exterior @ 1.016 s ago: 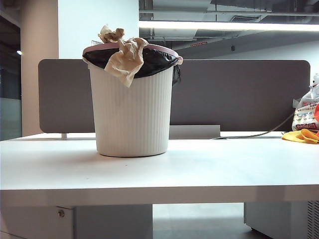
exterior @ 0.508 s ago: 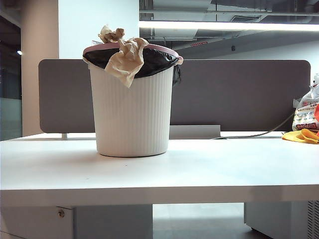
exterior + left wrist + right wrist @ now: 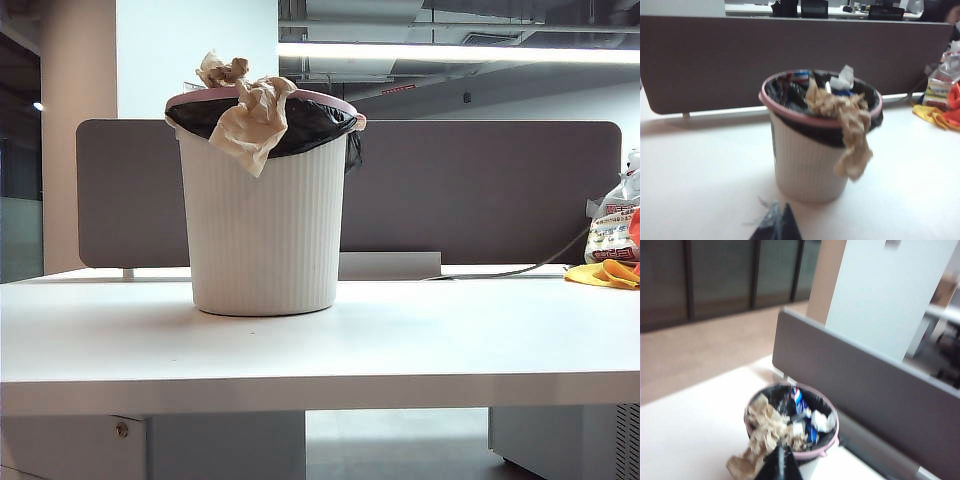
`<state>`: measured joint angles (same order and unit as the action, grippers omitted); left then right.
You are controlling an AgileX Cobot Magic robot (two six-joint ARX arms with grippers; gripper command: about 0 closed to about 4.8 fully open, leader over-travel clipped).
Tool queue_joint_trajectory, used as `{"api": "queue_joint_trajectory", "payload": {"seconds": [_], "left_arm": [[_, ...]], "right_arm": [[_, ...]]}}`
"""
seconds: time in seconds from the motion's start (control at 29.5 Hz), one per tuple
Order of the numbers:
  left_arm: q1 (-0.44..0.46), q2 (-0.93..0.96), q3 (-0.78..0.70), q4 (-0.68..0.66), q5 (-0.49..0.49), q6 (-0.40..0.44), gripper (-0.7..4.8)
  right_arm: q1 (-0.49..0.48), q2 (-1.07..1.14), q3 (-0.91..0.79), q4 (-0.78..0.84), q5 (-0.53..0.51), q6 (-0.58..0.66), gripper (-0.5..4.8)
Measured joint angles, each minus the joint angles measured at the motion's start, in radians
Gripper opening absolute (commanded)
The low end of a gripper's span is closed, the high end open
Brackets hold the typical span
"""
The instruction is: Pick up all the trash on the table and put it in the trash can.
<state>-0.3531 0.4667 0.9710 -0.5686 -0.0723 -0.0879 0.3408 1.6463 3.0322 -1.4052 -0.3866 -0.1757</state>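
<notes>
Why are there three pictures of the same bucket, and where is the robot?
The robot has two arms, and each arm ends in a pincher called a gripper. One picture comes from a camera standing in front of the table. No arm shows in it. The other two come from small cameras riding on the robot's wrists, so they see the trash can from higher up.

The dark pointed shape at the edge of the left wrist picture is the left gripper. The one in the right wrist picture is the right gripper. Both are shut and hold nothing.

Crumpled brown paper sits in the trash can, and one piece hangs over its pink rim. Off at the table's far right lie a printed plastic bag and something yellow.
</notes>
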Motion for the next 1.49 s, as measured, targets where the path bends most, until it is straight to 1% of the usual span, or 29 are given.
{"api": "queue_joint_trajectory", "payload": {"seconds": [0.1,0.2,0.3,0.37,0.47,0.58,0.75,0.85,0.91,0.95,1.02,1.08,1.15,1.22,1.29,1.32,1.42,1.49], "left_arm": [[0.000,-0.039,-0.068,-0.020,0.002,-0.001,-0.05],[0.000,-0.076,-0.122,-0.031,0.008,-0.003,-0.05],[0.000,-0.111,-0.161,0.030,0.040,-0.003,-0.05],[0.000,-0.114,-0.196,0.082,0.047,-0.003,-0.05],[0.000,-0.111,-0.258,0.106,0.061,-0.003,-0.05],[0.000,-0.110,-0.320,0.158,0.093,-0.003,-0.05],[0.000,-0.109,-0.459,0.253,0.098,-0.019,-0.05],[0.000,-0.109,-0.513,0.298,0.098,-0.022,-0.05],[0.000,-0.111,-0.554,0.350,0.098,-0.027,-0.05],[0.000,-0.110,-0.579,0.378,0.098,-0.043,-0.05],[0.000,-0.110,-0.624,0.417,0.098,-0.090,-0.05],[0.000,-0.109,-0.654,0.433,0.098,-0.131,-0.05],[0.000,-0.109,-0.678,0.444,0.098,-0.148,-0.05],[0.000,-0.111,-0.702,0.454,0.092,-0.151,-0.05],[0.000,-0.110,-0.723,0.462,0.072,-0.151,-0.05],[0.000,-0.110,-0.735,0.475,0.061,-0.151,-0.05],[0.000,-0.110,-0.778,0.553,0.051,-0.150,-0.05],[0.000,-0.110,-0.816,0.628,0.049,-0.150,-0.05]], "right_arm": [[0.000,-0.079,0.002,0.001,-0.002,0.031,-0.09],[0.000,-0.154,0.002,0.001,0.025,0.062,-0.09],[0.000,-0.222,-0.015,0.001,0.050,0.090,-0.09],[0.000,-0.290,-0.066,0.001,0.055,0.115,-0.09],[0.000,-0.385,-0.166,0.003,0.082,0.138,-0.09],[0.000,-0.498,-0.348,0.014,0.089,0.159,-0.09],[-0.002,-0.658,-0.695,0.013,0.096,0.150,-0.09],[-0.022,-0.763,-0.934,0.029,0.098,0.132,-0.09],[-0.035,-0.847,-1.138,0.080,0.093,0.126,-0.09],[-0.037,-0.877,-1.209,0.115,0.082,0.127,-0.09],[-0.037,-0.967,-1.421,0.295,0.054,0.164,-0.08],[-0.037,-1.055,-1.629,0.479,0.032,0.230,-0.08],[-0.037,-1.116,-1.794,0.666,0.027,0.266,-0.08],[-0.037,-1.184,-2.002,0.854,0.027,0.291,-0.08],[-0.036,-1.225,-2.169,0.983,0.027,0.299,-0.08],[-0.036,-1.233,-2.228,1.022,0.027,0.301,-0.08],[-0.032,-1.268,-2.447,1.214,0.027,0.318,-0.08],[-0.028,-1.265,-2.561,1.318,0.025,0.353,-0.08]]}}
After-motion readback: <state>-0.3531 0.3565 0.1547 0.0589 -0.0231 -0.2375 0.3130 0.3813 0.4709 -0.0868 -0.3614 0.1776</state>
